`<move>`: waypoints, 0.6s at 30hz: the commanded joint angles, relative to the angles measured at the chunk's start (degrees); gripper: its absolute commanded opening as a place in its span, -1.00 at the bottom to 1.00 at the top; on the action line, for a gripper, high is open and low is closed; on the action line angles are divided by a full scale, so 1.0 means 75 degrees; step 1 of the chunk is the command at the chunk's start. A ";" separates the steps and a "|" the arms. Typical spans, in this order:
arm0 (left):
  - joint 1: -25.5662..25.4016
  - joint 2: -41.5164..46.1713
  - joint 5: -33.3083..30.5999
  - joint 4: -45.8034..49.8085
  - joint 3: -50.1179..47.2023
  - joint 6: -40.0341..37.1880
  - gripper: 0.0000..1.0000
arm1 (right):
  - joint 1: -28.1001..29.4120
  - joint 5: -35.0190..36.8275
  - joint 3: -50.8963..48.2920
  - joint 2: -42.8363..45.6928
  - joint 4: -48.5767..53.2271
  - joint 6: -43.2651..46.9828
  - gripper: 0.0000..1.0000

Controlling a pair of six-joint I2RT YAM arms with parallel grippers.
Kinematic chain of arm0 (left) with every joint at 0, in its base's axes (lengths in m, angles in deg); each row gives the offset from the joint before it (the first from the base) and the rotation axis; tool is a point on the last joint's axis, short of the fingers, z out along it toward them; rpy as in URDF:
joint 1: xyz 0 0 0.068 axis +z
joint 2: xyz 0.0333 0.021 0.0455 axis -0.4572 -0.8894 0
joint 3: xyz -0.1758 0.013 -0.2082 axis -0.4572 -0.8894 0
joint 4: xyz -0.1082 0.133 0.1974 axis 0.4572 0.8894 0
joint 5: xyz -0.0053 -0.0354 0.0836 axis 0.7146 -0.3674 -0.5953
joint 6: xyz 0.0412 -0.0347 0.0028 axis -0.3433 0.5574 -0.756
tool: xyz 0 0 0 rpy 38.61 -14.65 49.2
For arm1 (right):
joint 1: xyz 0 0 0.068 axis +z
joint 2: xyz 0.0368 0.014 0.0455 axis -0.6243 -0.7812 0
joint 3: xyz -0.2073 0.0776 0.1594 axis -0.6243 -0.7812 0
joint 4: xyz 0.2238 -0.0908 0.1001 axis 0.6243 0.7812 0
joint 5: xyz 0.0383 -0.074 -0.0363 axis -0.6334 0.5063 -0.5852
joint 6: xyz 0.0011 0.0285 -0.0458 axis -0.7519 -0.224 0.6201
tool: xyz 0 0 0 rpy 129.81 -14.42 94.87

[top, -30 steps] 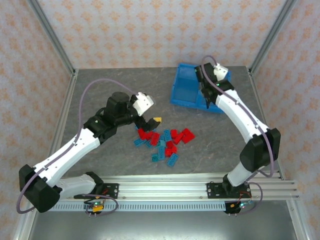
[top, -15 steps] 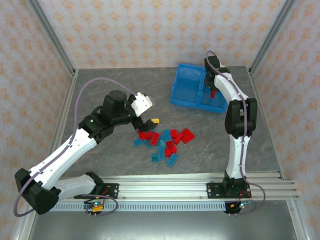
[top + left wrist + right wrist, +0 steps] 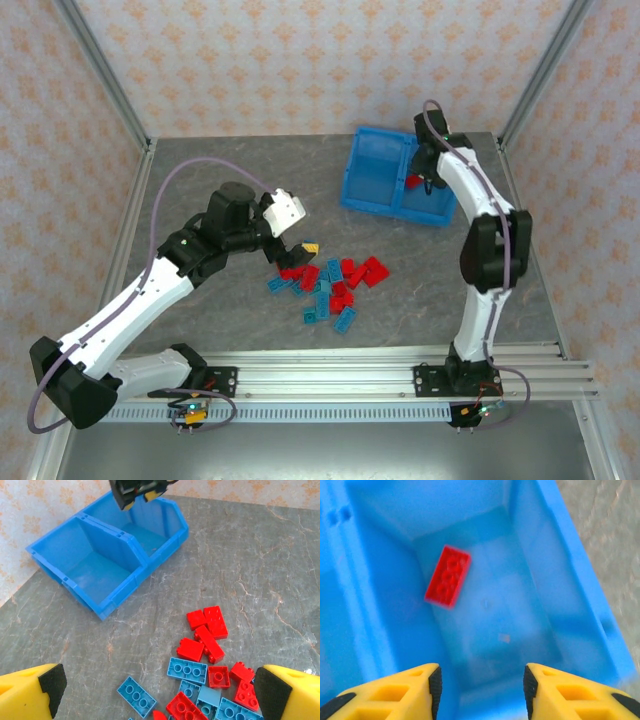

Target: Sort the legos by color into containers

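Right gripper [image 3: 481, 680] now parted over bin [image 3: 570, 555], red brick [image 3: 448, 576] loose inside, perhaps falling, left gripper [image 3: 162, 687] wide

Lab cell: aluminium frame [image 3: 105, 70], patterned walls [image 3: 320, 60]

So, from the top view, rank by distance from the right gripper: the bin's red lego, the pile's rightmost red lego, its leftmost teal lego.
1. Bin's red lego, right compartment.
2. Rightmost red lego, pile's right end.
3. Leftmost teal lego, pile's left end.

The right hand [image 3: 481, 681] has parted, and its red brick [image 3: 448, 576] now seems loose inside the bin [image 3: 560, 555].
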 commanded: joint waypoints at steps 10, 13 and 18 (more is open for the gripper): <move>0.0007 0.1038 -0.0740 0.1112 -0.0987 -0.0486 0.99 | 0.3420 -0.1625 -0.4129 0.2317 -0.0222 -0.3032 -0.01; 0.0007 0.1121 -0.0672 0.1278 -0.1006 -0.0575 0.99 | 0.3655 -0.1886 -0.4428 0.2079 -0.0476 -0.3387 0.01; 0.0012 0.1116 -0.0620 0.1341 -0.1029 -0.0592 0.99 | 0.3739 -0.1980 -0.3881 0.1662 -0.0737 -0.2471 0.05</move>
